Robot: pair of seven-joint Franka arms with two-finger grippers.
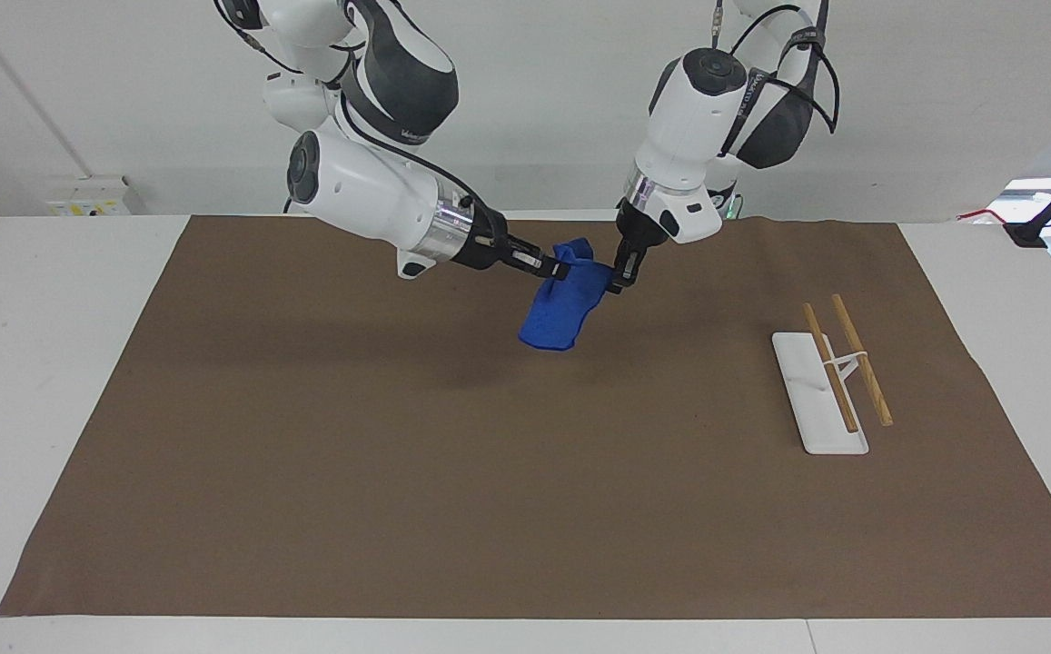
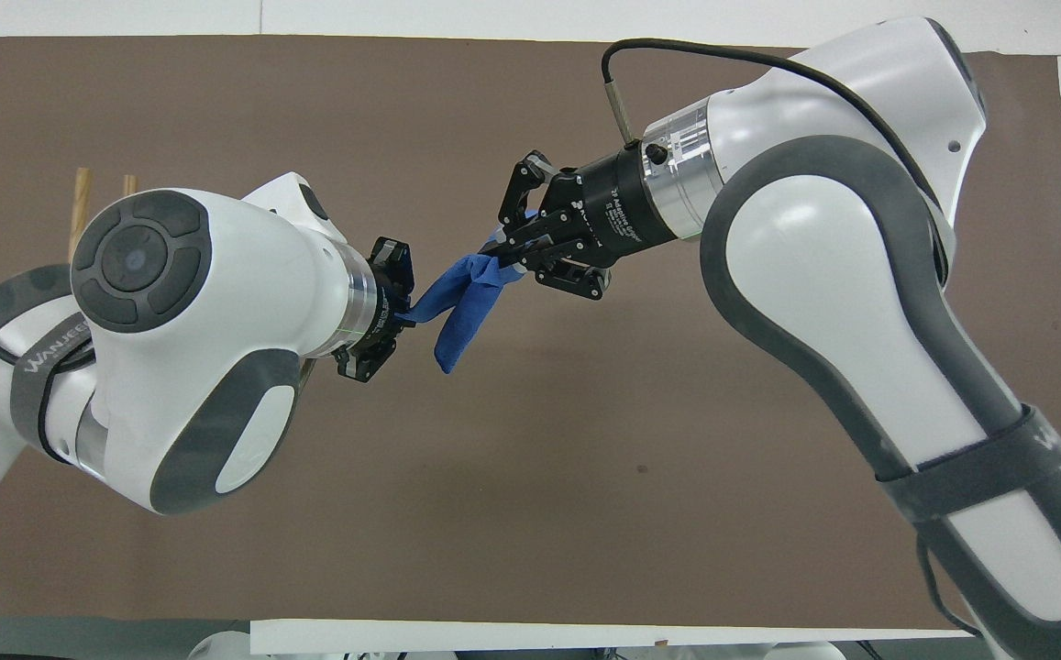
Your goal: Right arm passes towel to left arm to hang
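The royal-blue towel [image 1: 561, 309] hangs in the air between the two grippers, over the part of the brown mat nearest the robots. My right gripper [image 1: 558, 267] is shut on the towel's upper edge, as the overhead view [image 2: 504, 253] also shows. My left gripper [image 1: 620, 278] meets the towel from the left arm's end, its fingers drawn in on the towel's corner [image 2: 413, 310]. The rest of the towel [image 2: 457, 321] droops below both grippers.
A wooden-rod rack [image 1: 829, 381] on a white base stands on the brown mat [image 1: 398, 472] toward the left arm's end. Only its rod tips [image 2: 81, 197] show in the overhead view, next to the left arm's wrist.
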